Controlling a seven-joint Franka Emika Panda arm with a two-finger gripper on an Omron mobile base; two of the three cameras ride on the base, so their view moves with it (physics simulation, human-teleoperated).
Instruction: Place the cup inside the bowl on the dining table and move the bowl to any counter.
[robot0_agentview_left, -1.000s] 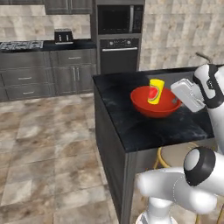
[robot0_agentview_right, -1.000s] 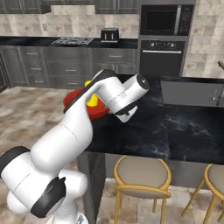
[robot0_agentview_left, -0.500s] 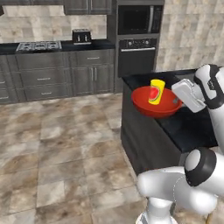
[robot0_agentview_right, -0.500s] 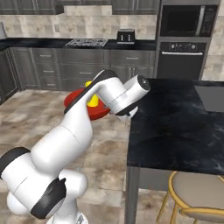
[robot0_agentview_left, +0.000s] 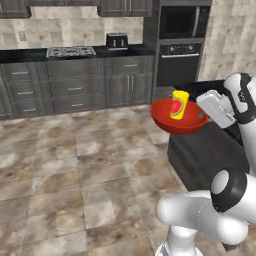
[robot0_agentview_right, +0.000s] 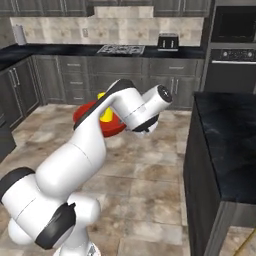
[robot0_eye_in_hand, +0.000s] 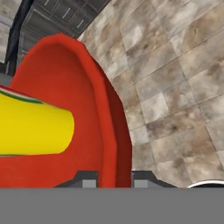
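Observation:
The glossy red bowl (robot0_agentview_left: 176, 123) hangs in the air over the tiled floor, just left of the dining table (robot0_agentview_left: 212, 146) and off its dark marble top. Upright inside it stands the yellow cup (robot0_agentview_left: 179, 104), its red mark facing the camera. My gripper (robot0_agentview_left: 204, 117) is shut on the bowl's right rim. In the hand view the bowl's rim (robot0_eye_in_hand: 108, 114) runs down between my fingertips (robot0_eye_in_hand: 89, 180), with the cup (robot0_eye_in_hand: 35, 127) at the left. From the right base view the bowl (robot0_agentview_right: 88, 112) and cup (robot0_agentview_right: 105, 115) peek out behind my arm.
The counter (robot0_agentview_left: 30, 55) with gas cooktop (robot0_agentview_left: 70, 51) and toaster (robot0_agentview_left: 116, 40) runs along the back wall over grey drawers. A wall oven (robot0_agentview_left: 180, 55) stands at its right end. Open tiled floor lies between me and the counter. The dining table (robot0_agentview_right: 227, 142) is at my right.
The whole picture has shifted as the base drove away from the dining table. The bowl, earlier over the tabletop, now hangs over the floor. The grip and the cup are unchanged.

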